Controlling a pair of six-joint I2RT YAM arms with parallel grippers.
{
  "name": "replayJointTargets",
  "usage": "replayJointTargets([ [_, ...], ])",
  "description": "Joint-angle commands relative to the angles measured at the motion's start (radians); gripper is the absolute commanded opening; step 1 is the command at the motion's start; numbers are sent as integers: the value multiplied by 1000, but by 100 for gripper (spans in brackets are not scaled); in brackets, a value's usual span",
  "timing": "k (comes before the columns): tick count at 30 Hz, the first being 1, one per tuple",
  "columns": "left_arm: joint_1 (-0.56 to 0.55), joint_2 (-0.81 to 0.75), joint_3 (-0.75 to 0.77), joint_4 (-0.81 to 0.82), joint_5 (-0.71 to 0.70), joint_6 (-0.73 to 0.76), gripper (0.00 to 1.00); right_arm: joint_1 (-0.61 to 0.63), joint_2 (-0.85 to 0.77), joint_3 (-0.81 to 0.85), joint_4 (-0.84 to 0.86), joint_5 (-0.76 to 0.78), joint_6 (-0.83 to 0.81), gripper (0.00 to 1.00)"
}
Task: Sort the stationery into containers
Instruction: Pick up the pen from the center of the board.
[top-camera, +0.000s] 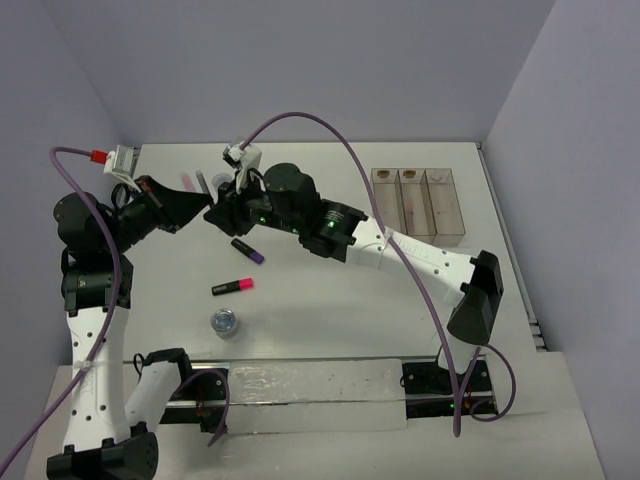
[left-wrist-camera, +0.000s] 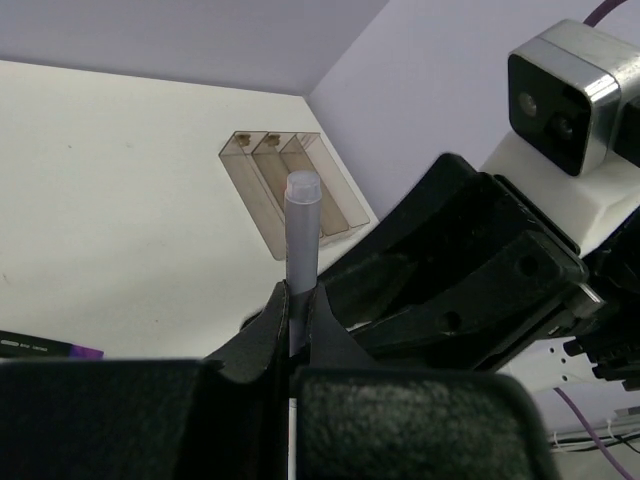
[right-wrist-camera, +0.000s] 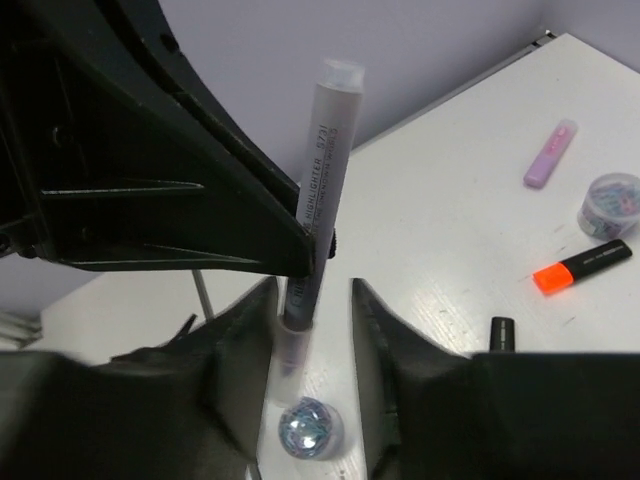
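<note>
Up at two o'clock from above, your bins (top-camera: 418, 200) seem to be empty. A purple highlighter (top-camera: 248, 251), a pink highlighter (top-camera: 232, 287) and a pot (top-camera: 224, 323) lie loose, so sorting remains.

Left wrist: your left pincer (left-wrist-camera: 297, 322) clamps a grey pen (left-wrist-camera: 301, 240) upright.

Right wrist: your right pincer (right-wrist-camera: 312, 330) straddles that pen's lower end, jaws part-open, not yet pinching.

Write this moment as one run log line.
step: handover | left gripper: shut on grey highlighter, upright | right gripper: open, jaws astride it | unsorted: pink highlighter, purple highlighter

Grey stick (right-wrist-camera: 320, 190) reads "HIGHLIGHTER" — perhaps "5731".
</note>
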Motion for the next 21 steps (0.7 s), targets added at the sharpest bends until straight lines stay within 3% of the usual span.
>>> replayJointTargets([
  [1,2,-6,-1,70,35,-44,0,11,23,77,6,5,-13,8],
  [3,2,-5,-4,72,36,-40,0,11,25,83,-4,8,-5,0],
  [5,2,1,1,51,34,-28,0,11,13,68,6,13,-2,0],
  [6,2,9,13,11,18,-10,14,8,-4,48,14,17,1,0],
  [8,3,29,40,-54,-5,30,78,-3,-29,25,-10,32,1,0],
  [9,2,43,60,-95,-17,50,94,-13,-41,16,-31,46,-4,0],
  [10,2,56,82,-127,-32,76,99,-23,-56,6,-46,61,-10,0],
  [12,2,84,127,-204,-51,112,99,-61,-86,-35,-84,103,-12,0],
  [17,3,106,207,-362,-149,282,99,-322,-222,-244,-166,105,43,0],
  [21,2,64,170,-381,-244,359,99,-568,-262,-358,-273,296,7,0],
])
